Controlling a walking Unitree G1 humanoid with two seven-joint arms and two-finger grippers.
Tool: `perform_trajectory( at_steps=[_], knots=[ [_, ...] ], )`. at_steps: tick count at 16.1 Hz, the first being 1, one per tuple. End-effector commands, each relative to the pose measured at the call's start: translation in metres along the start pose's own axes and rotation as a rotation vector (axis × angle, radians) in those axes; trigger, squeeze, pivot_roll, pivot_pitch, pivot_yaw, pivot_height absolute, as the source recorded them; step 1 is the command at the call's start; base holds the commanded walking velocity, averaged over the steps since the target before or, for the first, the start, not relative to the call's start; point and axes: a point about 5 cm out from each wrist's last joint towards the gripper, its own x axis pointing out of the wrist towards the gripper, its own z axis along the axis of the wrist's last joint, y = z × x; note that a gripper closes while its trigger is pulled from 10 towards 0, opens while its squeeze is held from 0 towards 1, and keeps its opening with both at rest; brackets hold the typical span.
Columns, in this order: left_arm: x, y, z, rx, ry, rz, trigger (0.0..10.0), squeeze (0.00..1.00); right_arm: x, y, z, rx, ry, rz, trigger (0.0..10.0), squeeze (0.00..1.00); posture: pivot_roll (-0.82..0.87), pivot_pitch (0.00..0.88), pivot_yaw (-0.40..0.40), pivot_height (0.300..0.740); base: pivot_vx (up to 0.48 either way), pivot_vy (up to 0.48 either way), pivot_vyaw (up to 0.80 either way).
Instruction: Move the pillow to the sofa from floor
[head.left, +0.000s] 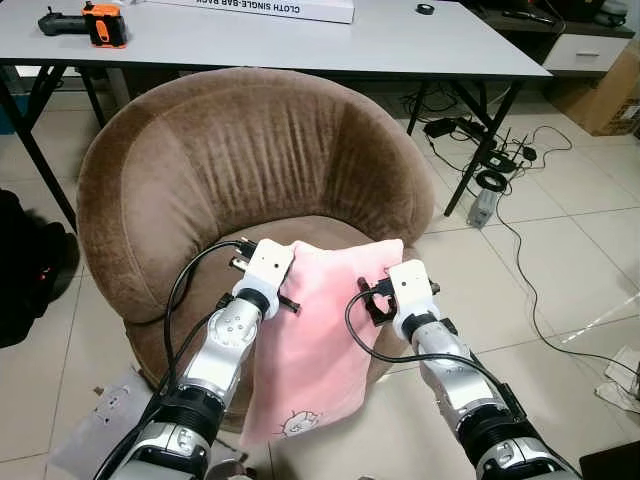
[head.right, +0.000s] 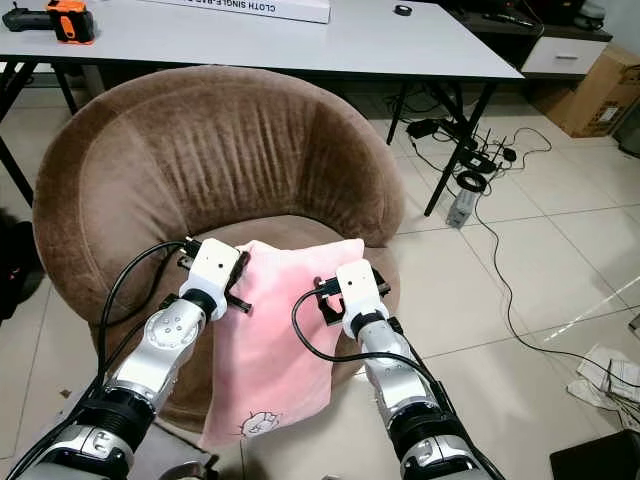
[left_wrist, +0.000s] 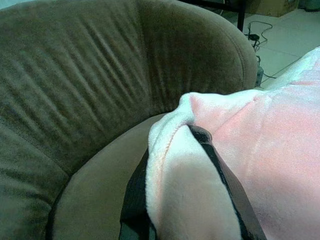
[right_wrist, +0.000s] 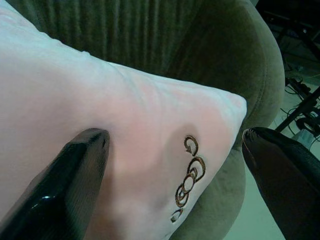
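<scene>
Evidently for carrying, the left gripper (left_wrist: 185, 150) clamps the pink pillow's (head.left: 320, 350) corner above the brown armchair (head.left: 200, 160) seat, while the right gripper (right_wrist: 175, 165) spreads apart alongside.

Both eye views look forward and down from the robot's head onto the round brown velvet sofa chair (head.left: 250, 170), with the white bench (head.left: 300, 40) behind it along the top edge; the right eye view sits slightly to the side, so the same scene is shifted leftward. The left wrist view looks very close along the left pincer (left_wrist: 185, 200) toward the chair's back. The right wrist view, equally near, faces the pink plush pillow (right_wrist: 125, 125) and chair rim.
</scene>
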Motion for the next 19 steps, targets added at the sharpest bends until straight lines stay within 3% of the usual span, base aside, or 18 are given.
perform_trajectory(
  at_steps=[1,3,4,6,7,8,9,10,11,13,14,17,19],
  knots=[
    [0.005,-0.002,0.013,0.016,-0.058,-0.001,10.0,0.00,0.001,-0.007,0.002,-0.009,-0.003,-0.023,10.0,0.37,0.02,0.016,-0.120,0.740,0.000,0.000,0.00],
    [0.005,-0.002,0.011,0.018,-0.051,-0.004,10.0,0.00,0.001,-0.007,-0.001,-0.013,0.011,-0.018,10.0,0.37,0.02,0.017,-0.117,0.740,0.000,0.000,0.00],
    [0.002,0.000,-0.001,-0.005,-0.003,0.006,10.0,0.00,-0.002,-0.007,-0.010,-0.011,0.049,-0.021,10.0,0.37,0.02,0.017,-0.116,0.740,0.000,0.000,0.00],
    [-0.020,0.012,-0.060,-0.110,0.253,0.068,10.0,0.00,-0.019,-0.005,-0.050,-0.033,0.231,0.041,10.0,0.36,0.02,0.018,-0.114,0.740,0.000,0.000,0.00],
    [-0.030,0.012,-0.077,-0.123,0.334,0.068,10.0,0.00,-0.028,-0.006,-0.066,-0.031,0.311,0.050,10.0,0.36,0.02,0.018,-0.114,0.740,0.000,0.000,0.00],
    [-0.057,0.012,-0.116,-0.245,0.551,0.114,10.0,0.00,-0.052,-0.007,-0.101,-0.066,0.513,0.080,10.0,0.36,0.03,0.023,-0.114,0.740,0.000,0.000,0.00],
    [-0.069,0.010,-0.130,-0.308,0.632,0.142,10.0,0.00,-0.063,-0.007,-0.113,-0.109,0.585,0.098,10.0,0.36,0.03,0.023,-0.114,0.740,0.000,0.000,0.00],
    [-0.085,0.008,-0.144,-0.295,0.717,0.150,10.0,0.00,-0.072,-0.007,-0.122,-0.112,0.644,0.097,10.0,0.38,0.03,0.021,-0.114,0.740,0.000,0.000,0.00],
    [-0.112,-0.005,-0.167,-0.206,0.867,0.117,10.0,0.00,-0.094,-0.006,-0.142,-0.110,0.770,0.101,10.0,0.36,0.03,0.025,-0.125,0.740,0.000,0.000,0.00],
    [-0.129,-0.014,-0.179,-0.064,0.961,0.024,10.0,0.00,-0.114,-0.006,-0.158,-0.109,0.886,0.099,10.0,0.36,0.03,0.025,-0.126,0.740,0.000,0.000,0.00],
    [-0.132,-0.018,-0.181,0.027,0.970,-0.054,10.0,0.00,-0.123,-0.009,-0.164,-0.164,0.933,0.118,10.0,0.36,0.03,0.022,-0.128,0.740,0.000,0.000,0.00],
    [-0.119,-0.019,-0.172,0.181,0.914,-0.147,10.0,0.00,-0.116,-0.011,-0.159,-0.171,0.900,0.103,10.0,0.35,0.04,0.022,-0.132,0.740,0.000,0.000,0.00],
    [-0.119,-0.022,-0.173,0.191,0.922,-0.157,10.0,0.00,-0.115,-0.011,-0.159,-0.164,0.897,0.091,10.0,0.35,0.03,0.022,-0.134,0.740,0.000,0.000,0.00]
  ],
)
